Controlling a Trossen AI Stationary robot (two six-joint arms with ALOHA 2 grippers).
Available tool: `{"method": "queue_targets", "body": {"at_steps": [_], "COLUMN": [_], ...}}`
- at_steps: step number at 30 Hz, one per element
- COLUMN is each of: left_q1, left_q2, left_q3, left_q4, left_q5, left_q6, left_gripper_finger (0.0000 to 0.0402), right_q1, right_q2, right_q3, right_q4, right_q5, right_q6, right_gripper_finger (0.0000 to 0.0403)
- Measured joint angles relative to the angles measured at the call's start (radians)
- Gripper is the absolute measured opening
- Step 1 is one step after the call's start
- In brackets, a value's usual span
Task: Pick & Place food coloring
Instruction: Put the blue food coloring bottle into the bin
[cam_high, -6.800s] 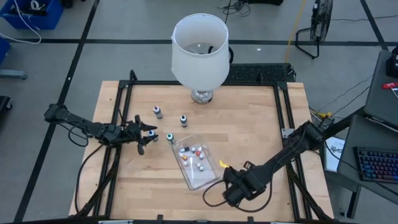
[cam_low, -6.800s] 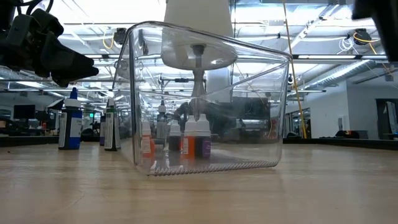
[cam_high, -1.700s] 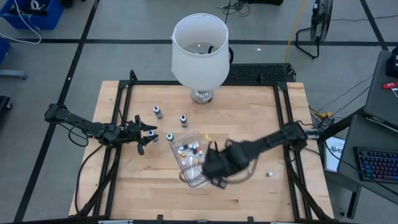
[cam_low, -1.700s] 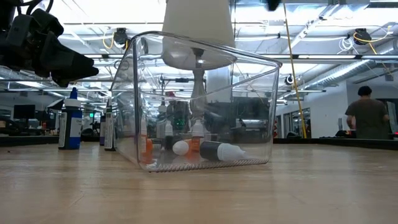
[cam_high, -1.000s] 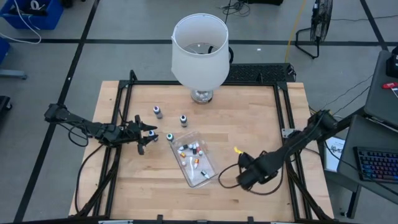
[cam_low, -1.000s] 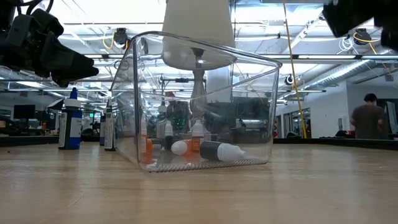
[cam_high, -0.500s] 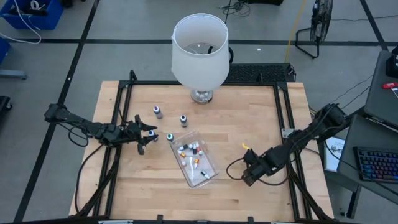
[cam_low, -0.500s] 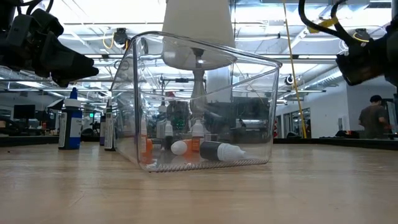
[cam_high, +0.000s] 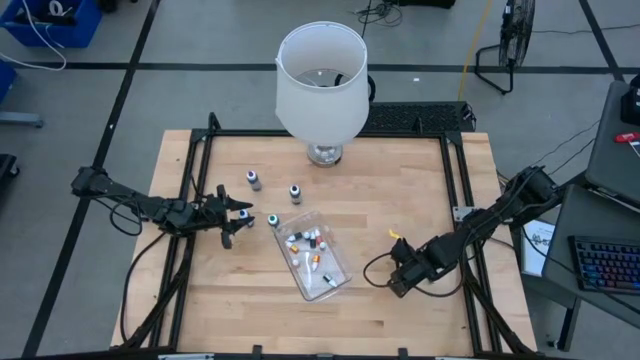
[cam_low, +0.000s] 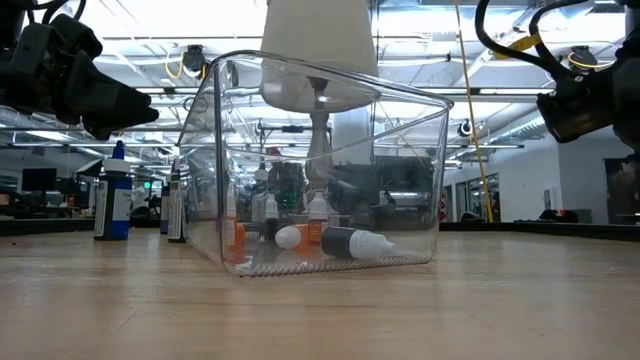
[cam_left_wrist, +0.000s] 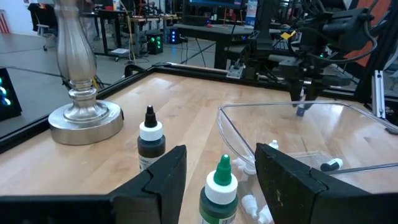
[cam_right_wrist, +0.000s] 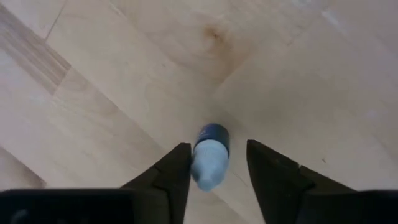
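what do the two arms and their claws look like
Both arms are dark, slim and jointed. The left arm ends in a black claw with a small pale spot by its tip. The right arm carries looping black cables and a yellow tag near its claw. In the wrist views the fingers are flat, black, angular plates with bevelled edges.

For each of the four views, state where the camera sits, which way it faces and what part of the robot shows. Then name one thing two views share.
High: overhead, straight down; both arms, tray, lamp.
Low: table height, level across; tray close, arms above.
Left wrist: past left gripper at green-capped bottle.
Right wrist: down past right gripper at a standing bottle between open fingers.
Shared: left wrist and low both see the tray.
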Motion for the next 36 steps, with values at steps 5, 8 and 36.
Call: {"method": "queue_targets", "body": {"at_steps": [5,8,36], "left_q1": [0.000,0.000,0.000], "left_q2": [0.000,0.000,0.000], "left_q3": [0.000,0.000,0.000], "left_q4": [0.000,0.000,0.000], "left_q5": [0.000,0.000,0.000], "left_q6": [0.000,0.000,0.000], "left_gripper_finger": [0.0191,0.0191,0.0191], "right_q1": [0.000,0.000,-0.261], "right_q2": [0.000,-0.001,0.349], "right_q3": [0.000,0.000,1.085], "right_q4": [0.002,0.016,-0.216], "right_q5": [-0.002,0.014,0.249], "right_q6": [-0.015,-0.062,-1.068], "right_gripper_finger": [0.0075,0.0051,0.0051]}}
